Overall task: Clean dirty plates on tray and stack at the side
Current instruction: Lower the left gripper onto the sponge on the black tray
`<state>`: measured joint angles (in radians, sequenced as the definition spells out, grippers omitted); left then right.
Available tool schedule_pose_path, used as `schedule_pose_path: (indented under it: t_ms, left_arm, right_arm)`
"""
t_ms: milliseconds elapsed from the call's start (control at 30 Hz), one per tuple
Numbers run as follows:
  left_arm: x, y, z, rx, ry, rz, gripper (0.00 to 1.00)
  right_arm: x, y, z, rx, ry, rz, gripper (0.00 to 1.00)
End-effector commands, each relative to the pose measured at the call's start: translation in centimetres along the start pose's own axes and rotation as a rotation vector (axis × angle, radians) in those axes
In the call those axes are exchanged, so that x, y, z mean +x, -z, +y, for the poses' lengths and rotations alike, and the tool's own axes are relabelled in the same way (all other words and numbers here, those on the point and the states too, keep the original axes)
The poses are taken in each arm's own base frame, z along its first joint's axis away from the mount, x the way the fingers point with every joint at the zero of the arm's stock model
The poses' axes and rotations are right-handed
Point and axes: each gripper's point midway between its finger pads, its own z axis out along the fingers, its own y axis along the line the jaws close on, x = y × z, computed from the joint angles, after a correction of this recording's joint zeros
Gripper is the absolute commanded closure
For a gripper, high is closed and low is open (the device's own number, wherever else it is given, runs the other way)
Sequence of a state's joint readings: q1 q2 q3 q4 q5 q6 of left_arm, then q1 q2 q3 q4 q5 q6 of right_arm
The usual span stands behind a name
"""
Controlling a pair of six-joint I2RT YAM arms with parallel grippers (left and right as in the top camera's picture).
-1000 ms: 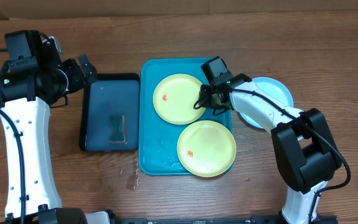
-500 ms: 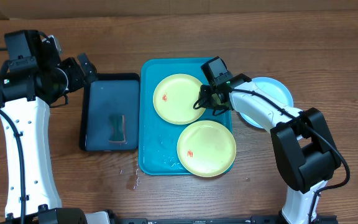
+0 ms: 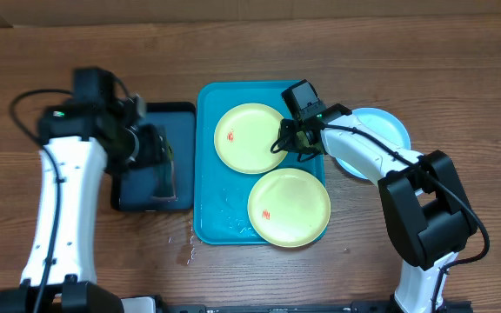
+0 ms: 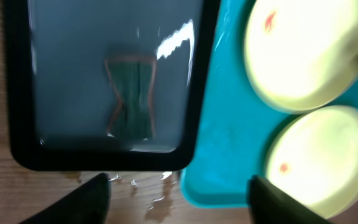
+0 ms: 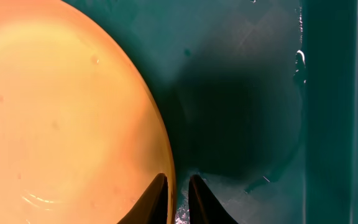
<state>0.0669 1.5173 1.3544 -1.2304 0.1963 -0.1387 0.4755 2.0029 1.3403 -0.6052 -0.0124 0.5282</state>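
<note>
- The plates: two round yellow-green plastic ones lie inside the large bright turquoise plastic tray point(image 3: 209, 202). The far plate point(image 3: 247, 137) is at the tray's far end and the near plate point(image 3: 289, 207) at its near right corner. Each has a small orange-red smear.
- Their rims come close together; whether they touch I cannot tell.
- A third round plastic plate, the light blue plate point(image 3: 383, 129), sits on the wooden bench point(image 3: 459, 69) just beside the tray's right edge, partly under the right arm.
- The right pincer point(image 5: 178, 185) is narrow, its two dark fingers loosely either side of the far plate's right-hand rim.
- The left pincer point(image 4: 179, 186) stands wide with nothing between its fingers. It hangs above the middle of a smaller dark navy rectangular tray point(image 3: 133, 196).
- This navy tray sits against the turquoise tray's left edge.
- A dark green object point(image 4: 129, 93) lies in the navy tray.
</note>
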Motion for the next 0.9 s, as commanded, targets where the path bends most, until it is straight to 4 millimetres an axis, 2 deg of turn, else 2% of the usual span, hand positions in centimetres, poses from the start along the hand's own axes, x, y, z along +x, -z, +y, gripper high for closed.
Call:
schedule_pose_path:
  t_ms: [0, 167, 233, 300, 367, 400, 633, 867]
  left_arm:
    - [1.4, -2.6, 1.5, -0.093, -0.050, 0.040, 0.38]
    - [2.5, -5.5, 2.8, -0.124, -0.028, 0.052, 0.25]
    - [2.5, -6.0, 3.0, -0.133, -0.031, 0.045, 0.25]
    - [2.2, -6.1, 3.0, -0.131, -0.033, 0.032, 0.32]
    - [1.7, -6.1, 2.9, -0.127, -0.036, 0.010, 0.45]
    - [1.3, -6.1, 2.8, -0.125, -0.038, -0.005, 0.47]
    - [0.3, -6.8, 2.7, -0.114, -0.045, -0.055, 0.50]
    - [2.1, -8.9, 3.4, -0.118, -0.061, -0.020, 0.52]
  right_arm:
    - [0.2, -0.4, -0.3, 0.006, -0.011, 0.009, 0.85]
    - [0.2, -0.4, -0.3, 0.006, -0.010, 0.010, 0.85]
    - [0.2, -0.4, -0.3, 0.006, -0.010, 0.009, 0.85]
    - [0.2, -0.4, -0.3, 0.006, -0.010, 0.010, 0.85]
    - [0.2, -0.4, -0.3, 0.006, -0.011, 0.009, 0.85]
    - [0.2, -0.4, -0.3, 0.005, -0.011, 0.009, 0.85]
    - [0.3, -0.4, -0.4, 0.007, -0.011, 0.011, 0.85]
    - [0.2, -0.4, -0.3, 0.006, -0.010, 0.009, 0.84]
